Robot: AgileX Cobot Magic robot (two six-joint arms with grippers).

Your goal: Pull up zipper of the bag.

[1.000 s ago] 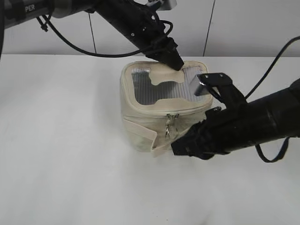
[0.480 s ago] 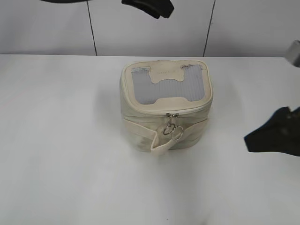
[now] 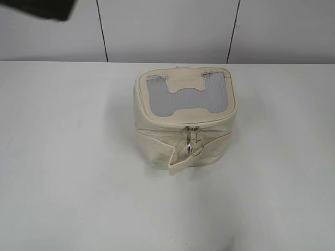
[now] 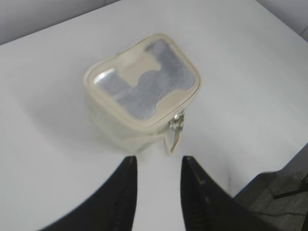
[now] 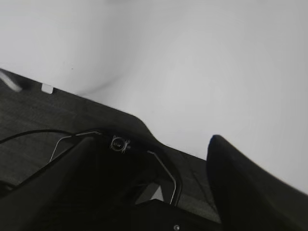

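The cream boxy bag [image 3: 180, 141] stands alone mid-table, its grey ribbed window [image 3: 188, 97] facing up. The zipper [image 3: 192, 128] runs around the top panel edge. Its two silver sliders sit together at the front middle and the ring pulls [image 3: 196, 149] hang down. In the left wrist view the bag [image 4: 125, 122] lies ahead of my left gripper [image 4: 158, 161], which is open, empty and well clear of it. My right gripper [image 5: 151, 142] is open and empty over the table's edge; the bag is out of that view.
The bag's cream strap end [image 3: 175, 166] sticks out at its front. A dark blur of the left arm [image 3: 42, 8] fills the top left corner. The table edge [image 5: 130, 115] and a dark floor with cables [image 5: 38, 130] show below the right gripper.
Both arms have pulled away from the bag, the left one up and to the left, the right one out to the right. The bag stands free and its top panel has settled flat.
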